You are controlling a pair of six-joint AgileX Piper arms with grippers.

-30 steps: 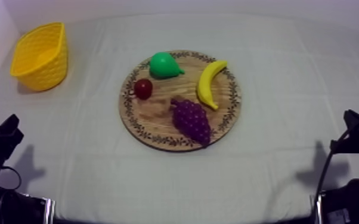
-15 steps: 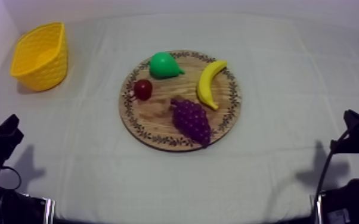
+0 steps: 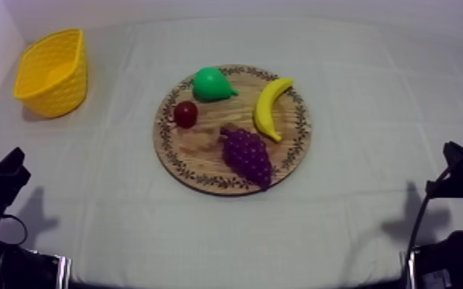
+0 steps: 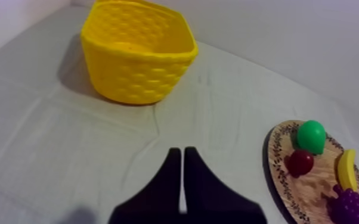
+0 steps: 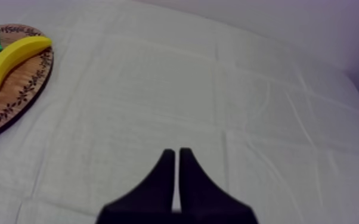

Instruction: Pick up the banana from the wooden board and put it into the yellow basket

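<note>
The yellow banana (image 3: 270, 107) lies on the right part of the round wooden board (image 3: 204, 151) at the table's middle. From the right wrist I see the banana (image 5: 12, 61) on the board (image 5: 15, 101) too. The yellow basket (image 3: 52, 72) stands at the far left; from the left wrist the basket (image 4: 138, 50) looks empty. My left gripper (image 3: 8, 173) is held up at the left, shut on nothing (image 4: 182, 154). My right gripper (image 3: 458, 157) is held up at the right, shut as a narrow wedge (image 5: 176, 155). Both are far from the board.
On the board also lie a green pear (image 3: 211, 84), a small red fruit (image 3: 185, 114) and purple grapes (image 3: 248, 154). Grey-white cloth (image 3: 373, 115) covers the table between the board and each arm.
</note>
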